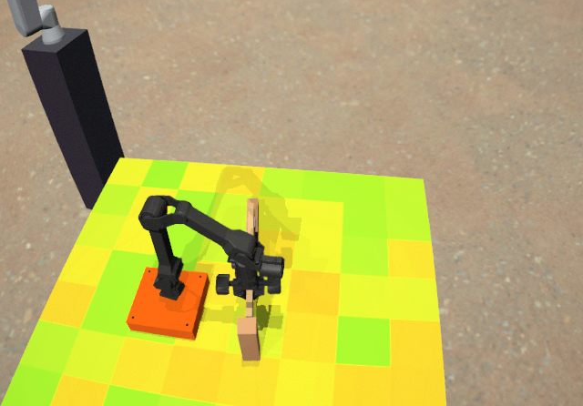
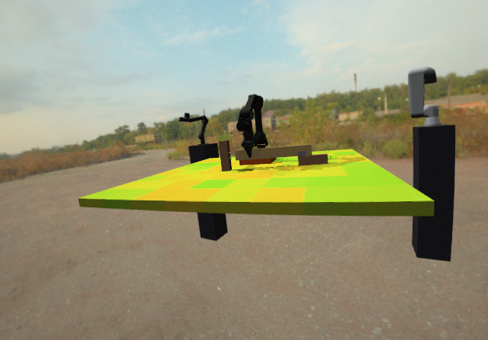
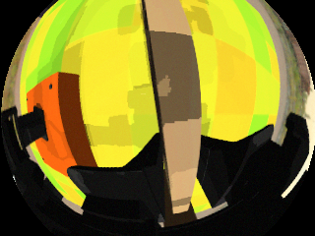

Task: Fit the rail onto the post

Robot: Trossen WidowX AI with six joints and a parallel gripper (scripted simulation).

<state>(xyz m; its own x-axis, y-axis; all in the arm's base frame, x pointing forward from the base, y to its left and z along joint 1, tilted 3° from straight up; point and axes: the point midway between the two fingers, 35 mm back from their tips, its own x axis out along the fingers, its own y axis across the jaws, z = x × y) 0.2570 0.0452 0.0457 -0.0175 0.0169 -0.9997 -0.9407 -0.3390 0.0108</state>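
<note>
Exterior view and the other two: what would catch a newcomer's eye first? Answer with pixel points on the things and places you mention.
Likely the table (image 1: 314, 378) (image 2: 252, 206), patched in bright yellow, green and orange. On it stands the orange base plate (image 1: 141, 314) (image 3: 49, 123), and beside that the black gripper (image 1: 248, 293) (image 2: 248, 155) (image 3: 168, 136) grips the long wooden rail (image 1: 249, 298) (image 2: 275, 151) (image 3: 179, 138) near the upright post (image 1: 248, 340) (image 2: 225, 155).
</note>
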